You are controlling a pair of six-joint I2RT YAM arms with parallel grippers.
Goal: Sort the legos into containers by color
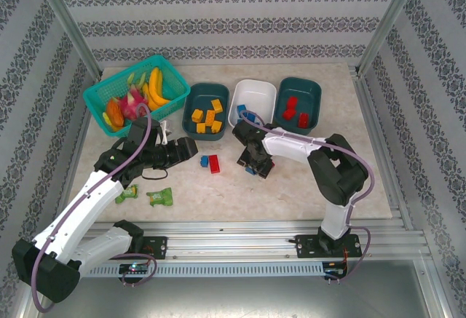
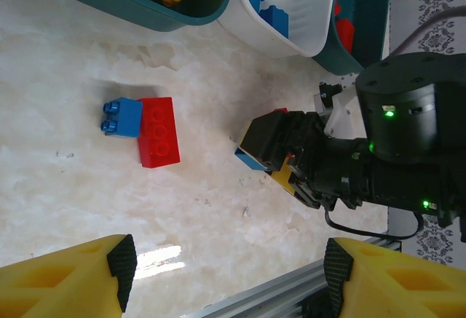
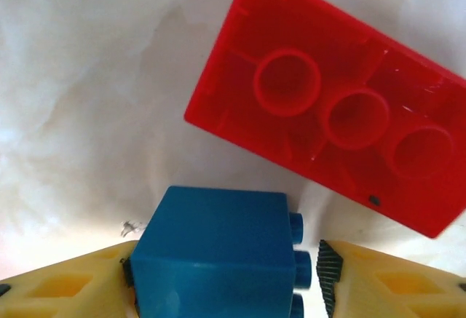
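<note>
1. Left of centre on the tabletop (image 1: pixel 306 180), the left pincer (image 1: pixel 191 149) hangs spread and empty, its yellow fingers (image 2: pixel 65 278) wide apart. At 4 o'clock from it, seen from above, a small blue brick (image 2: pixel 122 116) and a long red brick (image 2: pixel 159 132) lie touching.
2. At 12 o'clock from that pair, three tubs stand side by side. The left-hand teal tub (image 1: pixel 191 118) holds yellow-orange bricks (image 1: pixel 207 116), the white tub (image 1: pixel 263 91) holds blue ones, and the right-hand teal tub (image 1: pixel 314 94) holds red ones.
3. At 6 o'clock from the white tub, the right pincer (image 3: pixel 226 278) is down at the tabletop astride a blue cube brick (image 3: pixel 215 249). One of its pads (image 3: pixel 328 274) sits just beside the studs and the other is against the opposite wall. It is not pinching yet. An upturned red brick (image 3: pixel 335 114) lies between 2 and 3 o'clock from the cube, apart from it.
4. The cube looks light, rigid and hard-wearing, with smooth plastic walls that could slip or twist in a skewed grip. Its two flat opposite walls, taken low and centred, look the best hold. The studded face gives the pads little to bear on. Its place is the white tub, at 12 o'clock.
</note>
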